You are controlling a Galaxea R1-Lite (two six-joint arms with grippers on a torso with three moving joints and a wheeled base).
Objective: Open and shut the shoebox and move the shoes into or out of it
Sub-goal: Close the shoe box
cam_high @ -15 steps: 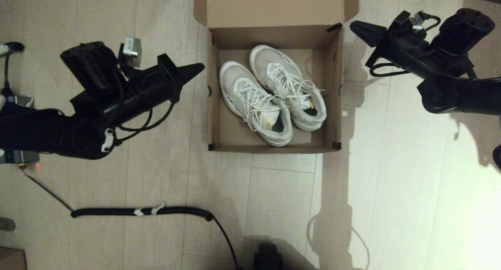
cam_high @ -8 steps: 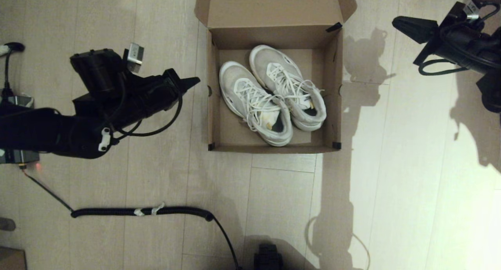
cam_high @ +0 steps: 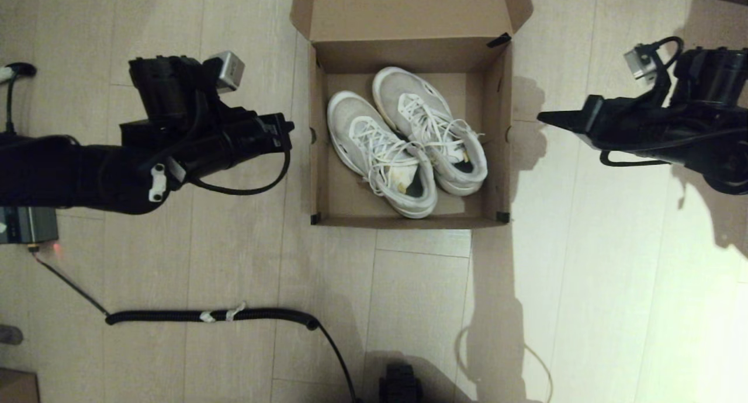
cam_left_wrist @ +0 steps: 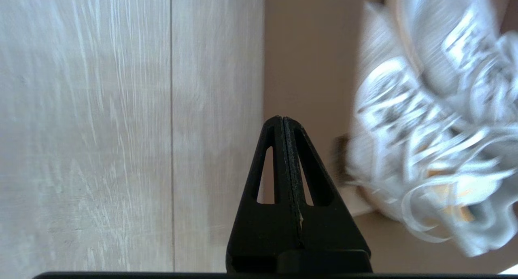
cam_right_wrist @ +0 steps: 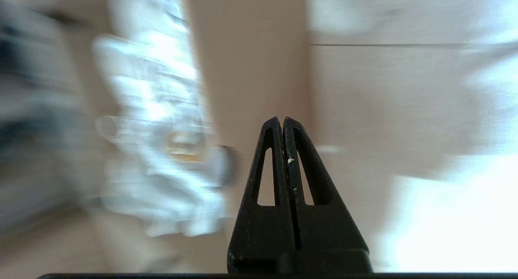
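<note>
Plain brown cardboard shoebox (cam_high: 497, 157) with black tape at its corners; inside, white and light-grey shoes (cam_high: 409, 140) with white laces, dark insides and small yellow marks on the tongues. Both grippers, left gripper (cam_high: 286, 125) and right gripper (cam_high: 546, 118), are matte black. Pale wood-grain floor (cam_high: 409, 309); black coiled cable (cam_high: 210, 316) with white tape bands

My left gripper (cam_high: 287, 125), fingers pressed together, has turned to point mostly down, tilted toward the left wall of the open brown cardboard shoebox (cam_high: 318, 134). My right gripper (cam_high: 543, 118), also closed, swung away toward the far right, then dropped back beside the box's right wall.
</note>
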